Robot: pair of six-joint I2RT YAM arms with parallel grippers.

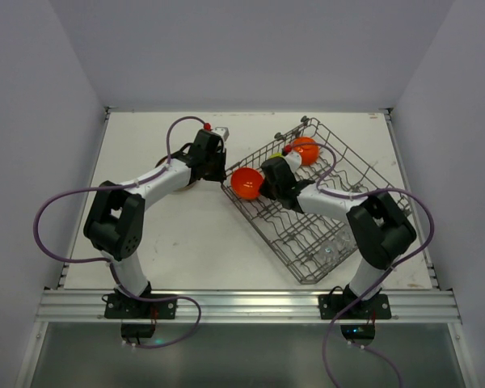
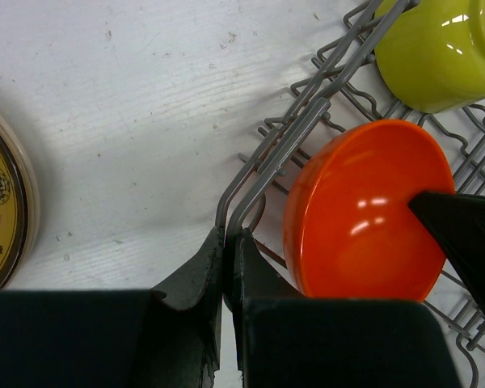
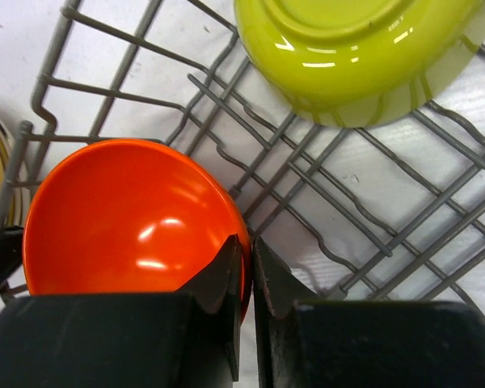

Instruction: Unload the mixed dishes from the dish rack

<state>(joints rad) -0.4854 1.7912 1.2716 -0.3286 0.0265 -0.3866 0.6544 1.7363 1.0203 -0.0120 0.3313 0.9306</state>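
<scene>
From my console, the nearest thing of interest is the dish rack (image 1: 295, 234), which sits skewed on the table (image 1: 186, 234) in front of the right arm. In the rack's near end I can make out some clear glasses (image 1: 333, 246), too faint to count.

Further along the rack, at the corner facing the left arm, the right gripper (image 3: 246, 246) has its jaws pinched tight on the rim of an orange bowl (image 3: 129, 218). One finger is inside the bowl and one outside. The bowl is tipped up on edge over the rack's wires; I can't tell whether it rests on them.

At that same corner of the rack, the left gripper (image 2: 229, 238) is closed. The rack's rim wire runs straight down into its fingertips, so I read it as clamped on the rack.

Just outside the rack on that side, a plate (image 2: 0, 202) with a yellow-brown face lies flat on the table, under the left arm.

Deeper into the rack, beyond the held bowl, a yellow-green bowl (image 3: 356, 48) sits bottom-up on the wires. A second orange bowl (image 1: 305, 149) is near the rack's far end.
</scene>
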